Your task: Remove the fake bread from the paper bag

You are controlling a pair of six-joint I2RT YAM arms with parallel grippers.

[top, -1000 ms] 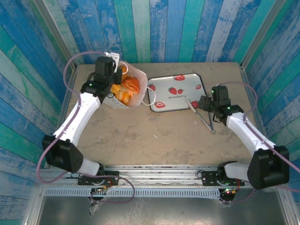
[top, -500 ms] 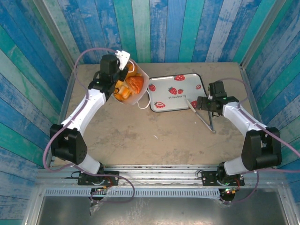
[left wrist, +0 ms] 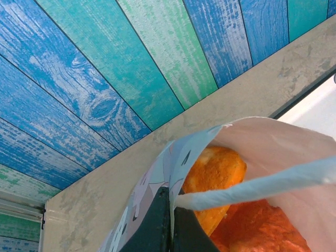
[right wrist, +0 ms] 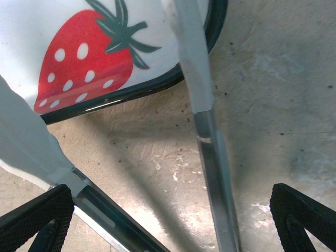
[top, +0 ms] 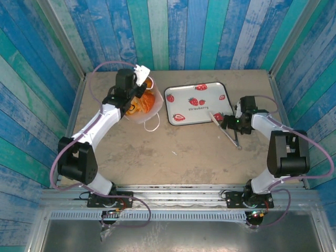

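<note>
The white paper bag [top: 148,112] hangs tilted at the back left of the table, its mouth toward the camera. Orange fake bread [top: 144,101] fills it. My left gripper [top: 135,79] is shut on the bag's rim. In the left wrist view the dark fingertips [left wrist: 157,226] pinch the paper bag [left wrist: 157,173] edge beside a white cord handle [left wrist: 262,184], and a golden piece of the fake bread [left wrist: 216,170] lies just inside. My right gripper [top: 231,122] stands open, low over metal tongs [top: 232,135], holding nothing.
A strawberry-print tray [top: 184,98] lies at the back centre, right of the bag. In the right wrist view its dark rim [right wrist: 152,88] lies just ahead, and both arms of the tongs [right wrist: 210,157] run between my spread fingers [right wrist: 37,218]. Blue plank walls close three sides.
The left arm has swung the held bag slightly right. The right arm has moved its elbow left, away from the right edge, while its gripper stayed over the tongs.
</note>
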